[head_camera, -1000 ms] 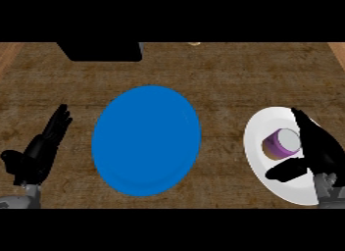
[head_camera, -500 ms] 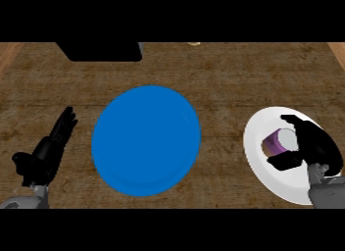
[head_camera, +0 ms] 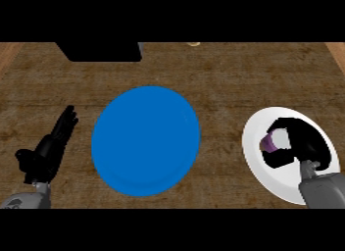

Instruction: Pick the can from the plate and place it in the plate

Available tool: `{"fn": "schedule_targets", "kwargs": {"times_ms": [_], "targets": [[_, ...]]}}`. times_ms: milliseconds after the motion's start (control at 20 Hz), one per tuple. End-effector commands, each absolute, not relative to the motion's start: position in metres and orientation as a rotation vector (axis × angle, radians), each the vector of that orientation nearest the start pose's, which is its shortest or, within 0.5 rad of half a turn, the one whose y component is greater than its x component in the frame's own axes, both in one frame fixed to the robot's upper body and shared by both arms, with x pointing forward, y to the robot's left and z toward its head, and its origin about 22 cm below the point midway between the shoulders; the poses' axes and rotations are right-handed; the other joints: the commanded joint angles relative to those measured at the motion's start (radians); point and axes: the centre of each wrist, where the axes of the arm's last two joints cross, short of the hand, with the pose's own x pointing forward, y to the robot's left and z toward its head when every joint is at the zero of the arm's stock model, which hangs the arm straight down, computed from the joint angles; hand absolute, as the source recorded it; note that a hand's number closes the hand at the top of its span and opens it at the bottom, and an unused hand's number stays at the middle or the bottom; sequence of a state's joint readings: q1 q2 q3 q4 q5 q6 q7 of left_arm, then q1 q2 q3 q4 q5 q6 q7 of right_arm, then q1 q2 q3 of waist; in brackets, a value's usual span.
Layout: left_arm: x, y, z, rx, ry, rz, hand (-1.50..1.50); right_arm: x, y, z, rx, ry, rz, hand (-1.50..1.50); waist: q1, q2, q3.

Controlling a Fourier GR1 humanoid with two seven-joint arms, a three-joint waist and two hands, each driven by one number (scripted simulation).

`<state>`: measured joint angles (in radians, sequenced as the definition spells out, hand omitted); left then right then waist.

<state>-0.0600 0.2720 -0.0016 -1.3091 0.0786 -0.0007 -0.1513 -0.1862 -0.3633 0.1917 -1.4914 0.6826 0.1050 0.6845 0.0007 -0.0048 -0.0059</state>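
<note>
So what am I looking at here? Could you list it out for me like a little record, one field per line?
surface: brown wooden counter
middle: blue plate, nothing on it
right: white plate
can: purple can, on the white plate
right hand: right hand curled round the can
left hand: left hand open at the left of the blue plate, fingers straight, holding nothing
far edge: black object, too cut off to identify
task stage: can not yet on the blue plate

We see even, soft light on the desk (head_camera: 226,73); no glare, no distinct shadows, mild blur throughout.
</note>
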Motion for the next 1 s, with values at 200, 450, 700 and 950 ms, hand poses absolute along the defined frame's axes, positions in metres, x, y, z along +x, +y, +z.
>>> {"fn": "schedule_targets", "kwargs": {"times_ms": [200,450,700,950], "targets": [[0.252,0.311,-0.023,0.147,-1.499,-0.146,0.0,0.239,-0.243,0.044,-0.978,-1.061,0.851,1.5,-0.01,0.001,0.006],[0.253,0.312,-0.019,0.17,-1.522,-0.124,0.0,0.178,-0.262,0.017,-0.934,-1.223,0.944,1.5,-0.019,0.001,0.006],[0.256,0.304,-0.005,0.172,-1.52,-0.127,0.0,0.151,-0.252,0.061,-0.934,-1.357,0.925,1.5,-0.012,0.001,0.006],[0.257,0.3,-0.024,0.177,-1.525,-0.137,0.0,0.134,-0.245,0.106,-0.974,-1.488,0.889,1.5,-0.013,0.003,0.005]]}}
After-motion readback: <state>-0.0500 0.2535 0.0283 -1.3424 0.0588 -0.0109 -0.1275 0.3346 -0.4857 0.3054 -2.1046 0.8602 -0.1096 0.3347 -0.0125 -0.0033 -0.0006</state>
